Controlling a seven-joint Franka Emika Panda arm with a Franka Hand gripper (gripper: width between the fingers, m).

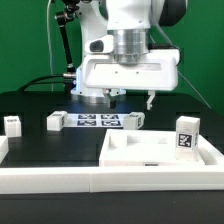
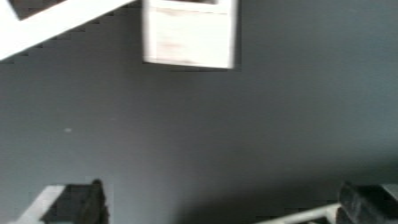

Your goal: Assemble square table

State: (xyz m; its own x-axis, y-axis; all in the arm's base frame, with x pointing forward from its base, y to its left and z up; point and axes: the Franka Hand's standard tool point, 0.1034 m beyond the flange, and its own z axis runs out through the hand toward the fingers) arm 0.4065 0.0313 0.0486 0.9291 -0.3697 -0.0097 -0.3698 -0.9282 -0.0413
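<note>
The gripper (image 1: pixel 128 98) hung over the black table (image 1: pixel 30 105), jaws wide apart, nothing between them. In the exterior view the square table top (image 1: pixel 160 158) sat at its 5 o'clock, one leg (image 1: pixel 186 138) upright at the top's 2 o'clock (on or behind the rim, couldn't tell), another leg (image 1: pixel 57 121) at 9 o'clock from the marker board (image 1: pixel 97 121).

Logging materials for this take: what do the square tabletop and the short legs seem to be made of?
The square tabletop looks like moulded white plastic, smooth and matte, with an even raised rim. The short legs seem the same white plastic; their black-and-white tags are probably printed paper.
</note>
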